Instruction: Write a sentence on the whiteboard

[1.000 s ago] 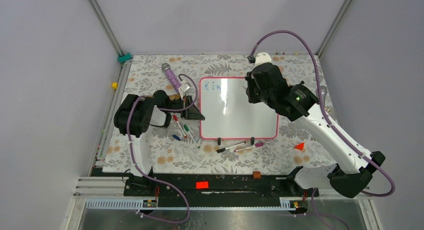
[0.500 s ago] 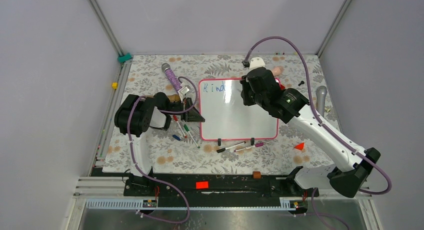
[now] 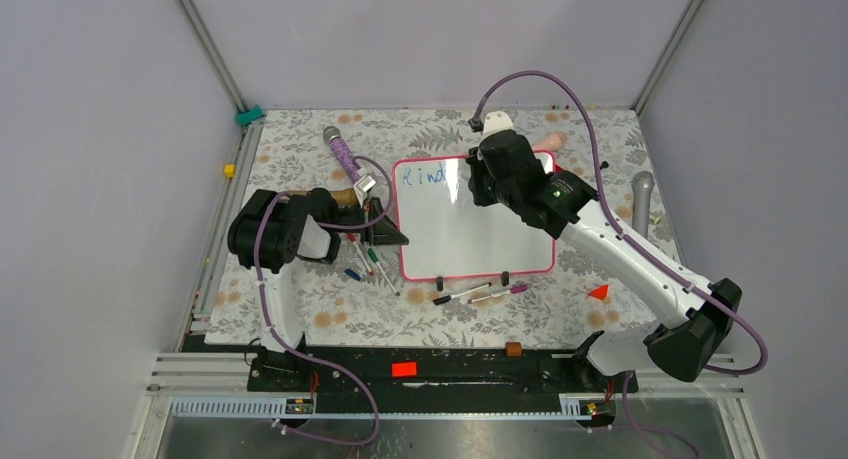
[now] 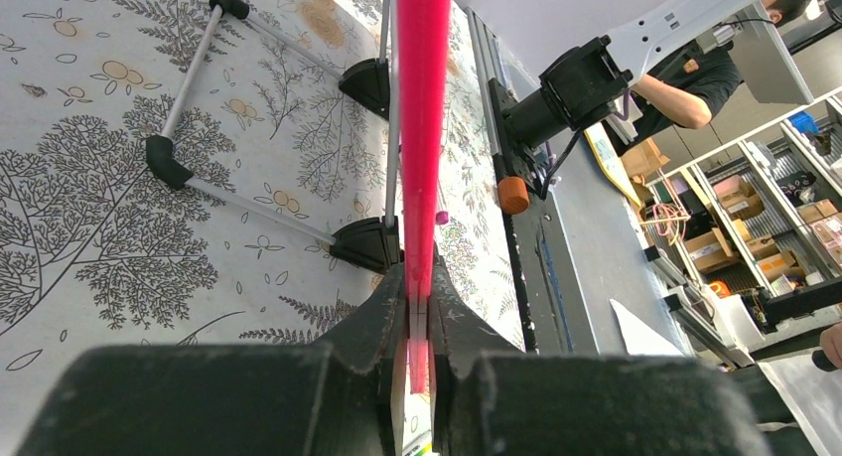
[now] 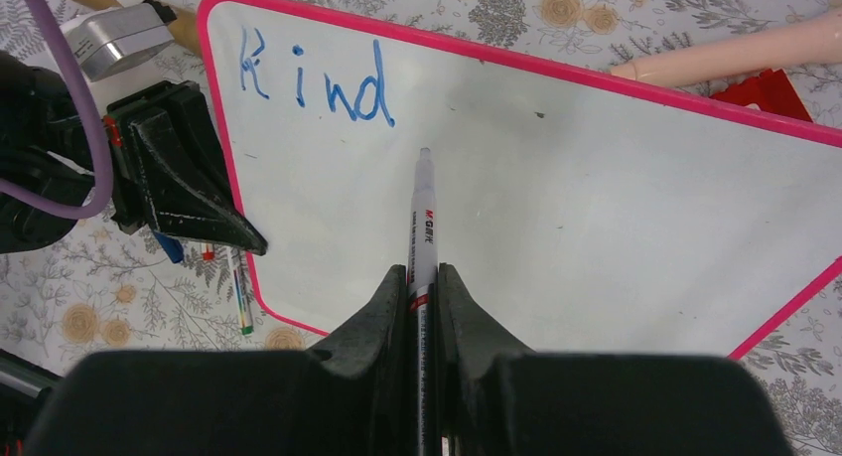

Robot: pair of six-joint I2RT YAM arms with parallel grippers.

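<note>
Whiteboard: the whiteboard (image 3: 480, 239) stands propped at a tilt on the floral mat (image 3: 300, 299), mid-table, between the two arms, its two black clip feet at the near edge.
Writing so far: one blue word, "Kind" (image 5: 318, 83), sits in the board's far-left corner; everything else on the surface is bare white.
Marker: a white marker (image 5: 425, 208) points at the board just right of and below the "d"; whether the tip touches, I cannot tell.
Right gripper: the right gripper (image 5: 424, 277) has its jaws pressed tight on the marker's barrel, poised over the upper part of the board.
Left gripper: the left gripper (image 4: 417, 287) pinches the board's pink left rim, jaws clamped on it, steadying the board.
Progress: early going, by my judgement. One word is down and a full sentence calls for several more, with most of the top line and all the rows below free.
Around the board: loose markers (image 3: 365, 259) lie just left of it and more pens (image 3: 480, 294) by its near edge.
</note>
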